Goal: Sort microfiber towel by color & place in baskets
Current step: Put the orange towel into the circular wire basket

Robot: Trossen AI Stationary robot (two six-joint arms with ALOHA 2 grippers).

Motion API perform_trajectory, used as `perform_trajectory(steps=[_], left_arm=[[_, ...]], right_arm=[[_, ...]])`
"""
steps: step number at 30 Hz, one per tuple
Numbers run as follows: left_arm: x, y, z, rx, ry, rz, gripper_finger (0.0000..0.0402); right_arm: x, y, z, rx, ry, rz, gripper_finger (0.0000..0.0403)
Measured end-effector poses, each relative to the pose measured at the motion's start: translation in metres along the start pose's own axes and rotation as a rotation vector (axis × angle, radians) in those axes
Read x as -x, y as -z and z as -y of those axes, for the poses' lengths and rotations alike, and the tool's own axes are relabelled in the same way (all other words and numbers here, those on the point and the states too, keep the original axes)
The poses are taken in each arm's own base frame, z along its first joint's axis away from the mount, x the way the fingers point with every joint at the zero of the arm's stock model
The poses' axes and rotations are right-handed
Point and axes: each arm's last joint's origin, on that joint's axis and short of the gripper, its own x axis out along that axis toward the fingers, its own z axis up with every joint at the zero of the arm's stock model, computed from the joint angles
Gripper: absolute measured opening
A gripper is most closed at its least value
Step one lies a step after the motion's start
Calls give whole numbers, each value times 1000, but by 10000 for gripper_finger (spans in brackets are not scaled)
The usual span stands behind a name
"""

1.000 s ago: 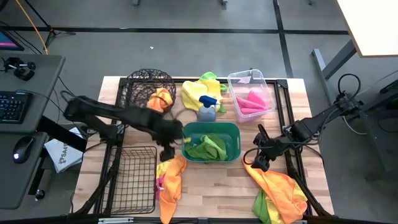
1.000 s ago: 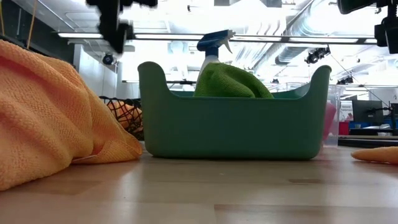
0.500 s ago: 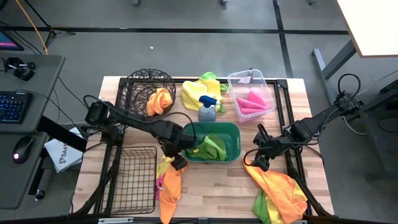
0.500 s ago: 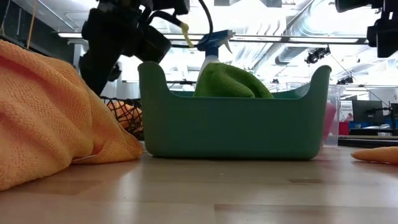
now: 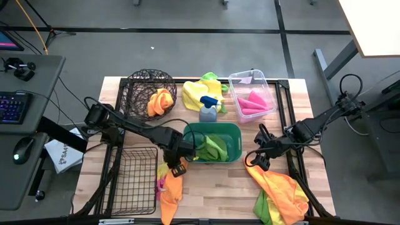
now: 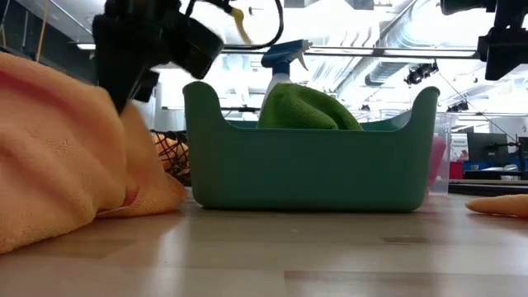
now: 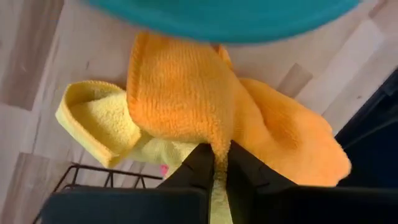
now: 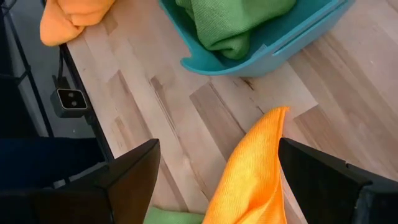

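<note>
Since a second earlier the left gripper (image 5: 174,167) had moved from beside the teal tub (image 5: 235,132) down to the towel pile at the tub's 7 o'clock. Its fingers were pinched shut on an orange towel (image 7: 180,93). Judged: an orange pick had begun, probably bound for the round wire basket (image 5: 140,82).

Right gripper (image 5: 259,160) waited at the tub's 3 o'clock, fingers spread wide over another orange towel (image 8: 252,171).

Contents:
- round basket, 11 o'clock: one orange cloth
- tub, centre: green cloths (image 5: 211,147)
- clear bin (image 5: 272,90), 1 o'clock: pink cloths
- rectangular black basket (image 5: 119,187), 8 o'clock: nothing visible
</note>
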Motion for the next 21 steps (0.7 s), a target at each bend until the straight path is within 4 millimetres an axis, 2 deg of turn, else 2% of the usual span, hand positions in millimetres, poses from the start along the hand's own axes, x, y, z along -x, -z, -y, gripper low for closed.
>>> perform_trajectory(steps=[2, 7, 10, 13, 21], left_arm=[[12, -4, 1, -16, 19, 24, 15], [58, -9, 1, -97, 52, 159, 4], [69, -8, -3, -113, 64, 184, 14], [67, -2, -6, -144, 28, 138, 26], [28, 11, -22, -149, -58, 11, 52]], right_arm=[[0, 0, 0, 0, 0, 0, 323], [0, 0, 1, -2, 6, -3, 323], [0, 0, 1, -9, 11, 3, 323], [0, 0, 1, -31, 12, 6, 323], [0, -1, 1, -34, 35, 56, 323]])
